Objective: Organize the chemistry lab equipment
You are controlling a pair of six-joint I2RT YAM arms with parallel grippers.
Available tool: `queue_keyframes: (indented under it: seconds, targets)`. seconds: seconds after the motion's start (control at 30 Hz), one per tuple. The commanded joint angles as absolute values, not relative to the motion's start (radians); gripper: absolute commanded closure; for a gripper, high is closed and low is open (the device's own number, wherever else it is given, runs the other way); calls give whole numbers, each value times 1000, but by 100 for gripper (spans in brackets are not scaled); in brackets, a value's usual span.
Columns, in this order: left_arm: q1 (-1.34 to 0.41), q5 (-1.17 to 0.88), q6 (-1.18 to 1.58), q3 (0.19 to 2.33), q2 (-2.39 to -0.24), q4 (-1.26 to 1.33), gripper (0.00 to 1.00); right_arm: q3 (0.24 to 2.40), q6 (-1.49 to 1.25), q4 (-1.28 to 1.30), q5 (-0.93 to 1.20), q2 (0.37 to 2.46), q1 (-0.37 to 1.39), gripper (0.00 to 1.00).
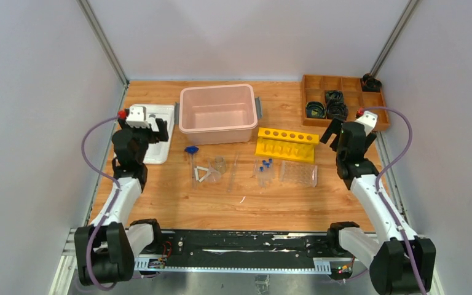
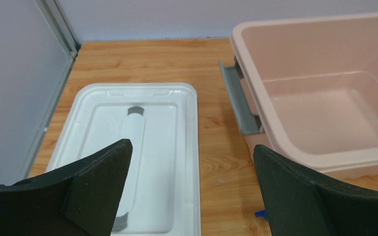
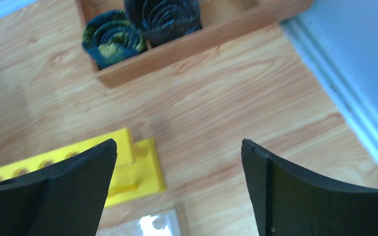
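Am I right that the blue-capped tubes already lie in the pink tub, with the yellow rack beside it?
Not quite: the top external view shows the pink tub empty; the blue-capped tubes are on the table before the yellow rack, which does sit beside the tub.

Lab equipment was left loose.
Yellow tube rack [image 1: 287, 144] was stood behind clear rack [image 1: 298, 174]; blue-capped tubes [image 1: 264, 171], rod [image 1: 233, 173], beaker [image 1: 219, 164], funnel [image 1: 208, 174] were spread leftward.
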State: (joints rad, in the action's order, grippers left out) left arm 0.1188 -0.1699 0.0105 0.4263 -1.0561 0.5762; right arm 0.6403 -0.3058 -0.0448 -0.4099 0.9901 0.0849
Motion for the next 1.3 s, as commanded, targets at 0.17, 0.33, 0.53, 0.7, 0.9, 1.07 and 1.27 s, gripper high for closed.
queue_keyframes:
  seconds: [0.17,0.33,0.53,0.7,0.9,1.07,1.27]
  targets:
    - [193,-291,32,797,-984,-184,0,643,-473,202,140,824,82,0]
    - [197,-318,54,903,-977,-344,0,848,-525,491,-224,950,431,7]
    - [196,-290,40,1009,-994,-520,3,1019,-812,625,-492,1233,801,5]
    - [197,-308,3,1061,-996,-648,6,1263,-846,657,-483,1578,930,15]
    - [197,-317,-44,1059,-964,-712,6,1449,-839,643,-486,1830,972,27]
    - [197,-322,-66,1056,-936,-732,6,1495,-854,581,-489,1934,974,35]
    - [197,-343,-80,1067,-911,-745,6,1520,-877,538,-495,2019,972,41]
